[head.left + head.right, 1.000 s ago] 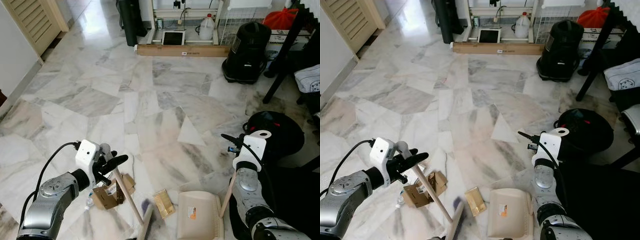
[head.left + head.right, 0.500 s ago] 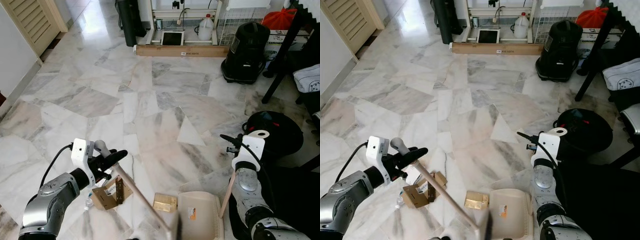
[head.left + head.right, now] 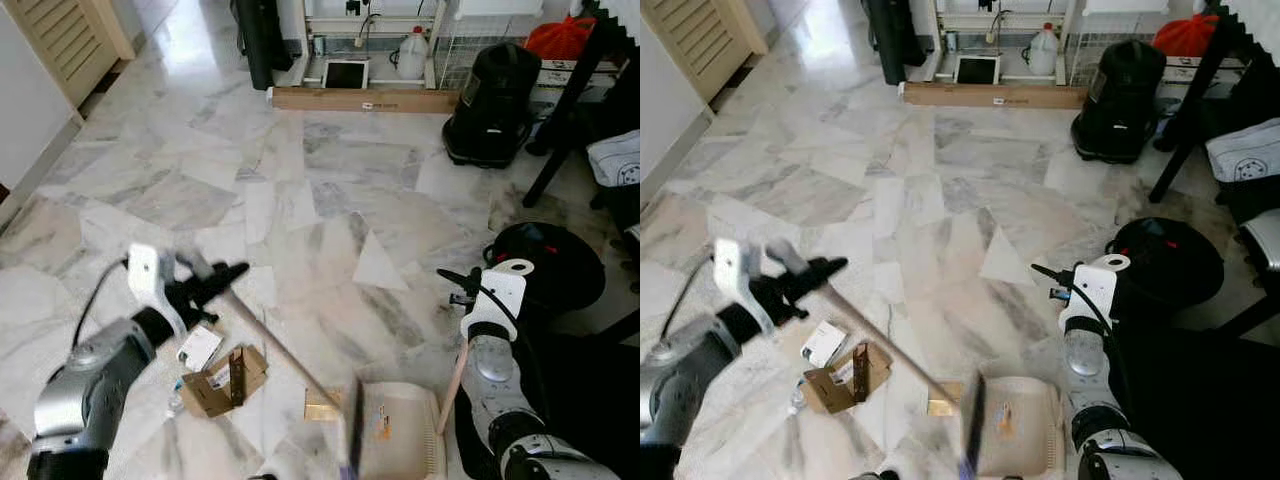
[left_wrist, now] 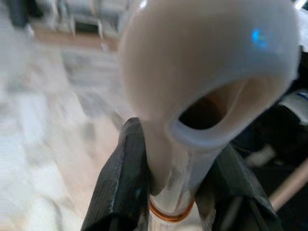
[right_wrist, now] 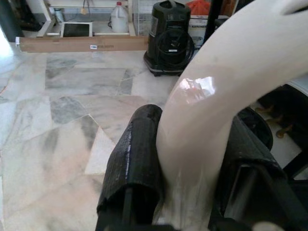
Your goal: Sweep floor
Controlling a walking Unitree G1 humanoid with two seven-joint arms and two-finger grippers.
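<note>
Mid-sweep, judging by the layout. Nearest the robot, flat on the white-and-grey marble floor [image 3: 300, 160]: a cream plastic dustpan [image 3: 400, 440], mouth toward the litter. Steadied by the right end effector [image 3: 452, 290], clamped on the dustpan's pale upright handle [image 3: 452, 385]; in the right wrist view, black fingers [image 5: 132, 159] pressed on both sides of the cream grip. Right at the dustpan's open edge, blurred with motion: the dark bristle head [image 3: 352, 430] of a wooden-handled broom [image 3: 285, 350]. Just beside that head, touching or nearly touching the pan's lip: a small flattened tan cardboard piece [image 3: 322, 405], seemingly about to go in but not yet clearly inside. Contents of the pan hard to read beyond an orange mark on its surface.

Further left, still unswept: a torn brown cardboard box [image 3: 225, 378], and just beyond it a small white paper card [image 3: 200, 346], both well apart from the dustpan. Above these, the left end effector [image 3: 205, 283], closed around the broom's grey rounded handle cap [image 4: 207, 72], with the stick slanting down to the right toward the pan.

Beyond, open floor with no obvious litter, then a long flat brown carton [image 3: 365, 100] and a black vacuum cleaner [image 3: 490, 100] by the far wall.

Estimated progress: one scrap nearly collected, two larger pieces left to gather.
</note>
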